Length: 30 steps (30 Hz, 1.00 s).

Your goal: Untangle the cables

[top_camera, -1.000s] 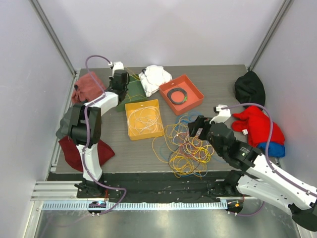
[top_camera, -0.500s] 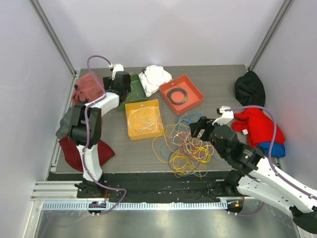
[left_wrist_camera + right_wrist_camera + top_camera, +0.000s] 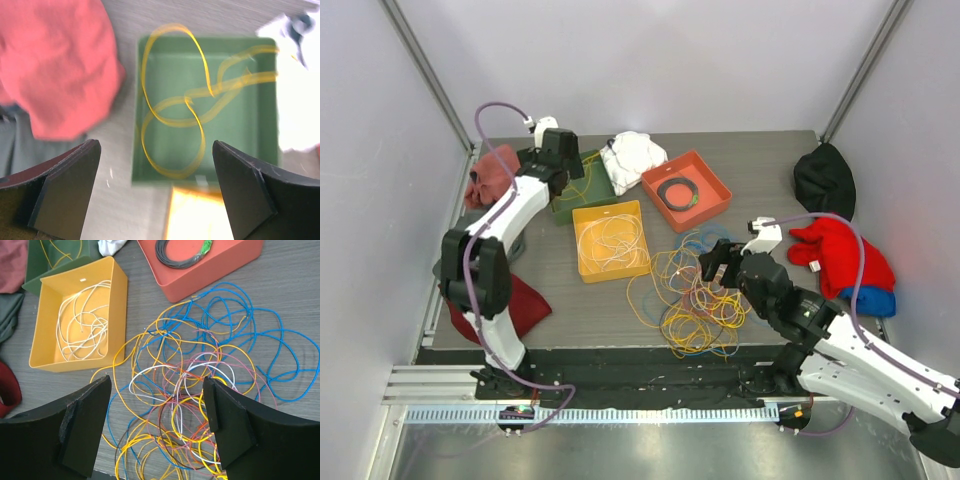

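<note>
Cables [image 3: 195,380] lay in tangled heap on table [image 3: 300,300]: yel/blue/wht/pink loops. One yel cable [image 3: 189,101] looped in green tray [image 3: 240,140]; wht cable [image 3: 85,315] in yellow tray [image 3: 120,310].

Trays, three: green tray [image 3: 240,145], yellow tray [image 3: 116,305], orange tray [image 3: 210,275]. Cloths, seven: pink cloth [image 3: 55,65], grey cloth [image 3: 7,315], dark red cloth [image 3: 525,305], white cloth [image 3: 632,158], black cloth [image 3: 823,178], red cloth [image 3: 835,250], blue cloth [image 3: 872,300]. Tangled heaps of cables [image 3: 200,375], one. Grippers, two: left gripper [image 3: 155,150], right gripper [image 3: 156,385].
</note>
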Motion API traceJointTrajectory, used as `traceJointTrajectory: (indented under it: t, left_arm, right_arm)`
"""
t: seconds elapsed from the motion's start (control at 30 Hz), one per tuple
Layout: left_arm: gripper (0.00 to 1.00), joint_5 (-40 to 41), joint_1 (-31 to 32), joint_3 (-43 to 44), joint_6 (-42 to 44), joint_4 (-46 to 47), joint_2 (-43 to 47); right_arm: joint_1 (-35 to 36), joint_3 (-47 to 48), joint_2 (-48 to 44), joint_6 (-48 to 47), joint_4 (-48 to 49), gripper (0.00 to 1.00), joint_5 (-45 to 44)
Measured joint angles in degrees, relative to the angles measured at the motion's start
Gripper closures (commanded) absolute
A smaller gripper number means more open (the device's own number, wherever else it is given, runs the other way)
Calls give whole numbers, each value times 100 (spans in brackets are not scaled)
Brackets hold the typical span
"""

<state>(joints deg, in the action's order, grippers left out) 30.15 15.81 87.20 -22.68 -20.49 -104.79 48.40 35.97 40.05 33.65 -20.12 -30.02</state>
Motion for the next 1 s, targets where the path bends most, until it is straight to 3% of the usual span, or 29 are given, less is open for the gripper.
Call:
traceJointTrajectory:
  t: [0.17, 0.5, 0.67, 0.83, 1.0]
  left_arm:
    - [0, -293, 505, -815, -544, -168, 1078]
    - [0, -1154, 3008, -1744, -997, 490, 1950]
    - [11, -1700, 3049, -2516, -1091, 863, 1878]
    - [23, -2109, 3014, -2404, -1097, 1172, 1252]
    - [25, -2592, 3018, -2337, -1145, 1416, 737]
  right_arm:
    - [0, -109, 72, 15, 17, 19, 2]
    - [0, -116, 883, 160, 114, 21, -85]
    - [0, -72, 927, 291, 190, 22, -94]
    - [0, -61, 527, 407, 111, 23, -111]
    - [0, -61, -74, 461, -55, 23, -229]
